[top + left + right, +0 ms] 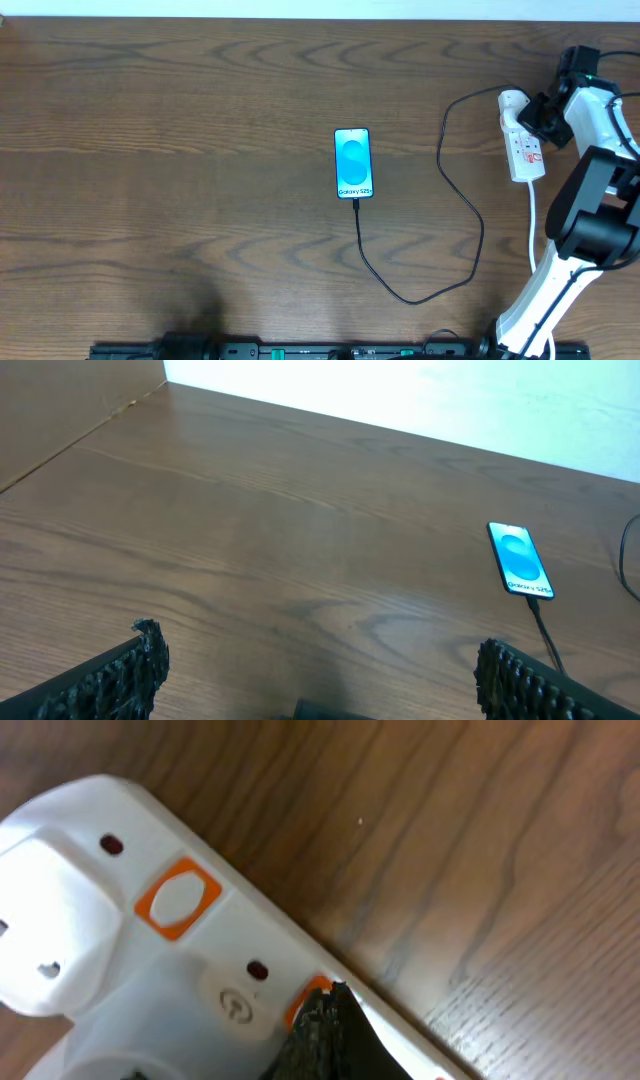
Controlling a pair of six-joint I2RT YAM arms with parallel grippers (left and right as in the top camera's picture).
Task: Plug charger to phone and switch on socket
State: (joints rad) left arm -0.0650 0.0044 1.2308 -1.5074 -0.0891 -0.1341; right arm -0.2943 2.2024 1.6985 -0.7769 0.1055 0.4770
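Overhead, phone (353, 163): lies flat mid-bench (180, 150); the lit blue screen shows pale circles, with "Galaxy" text at its near end.
Overhead, charger (359, 230): a thin black cable meets the phone's near edge, then loops right and back to the white plug (512, 100). The connector is too small to make out.
Overhead, socket (526, 150): a white strip with red marks at the far right, partly hidden under the right tool (543, 115). That tool is shut.
Left wrist, left tool (320, 645): wide and holding nothing. Only the left fingers (120, 670) show, cut off by the lower edge, and the phone lies well ahead to the right.
Right wrist, socket: fills the lower left of the view, blurred, with one orange-ringed switch (178, 898) clear to see. One black right finger (325, 1040) covers most of a second switch. The other finger is shut against the first.
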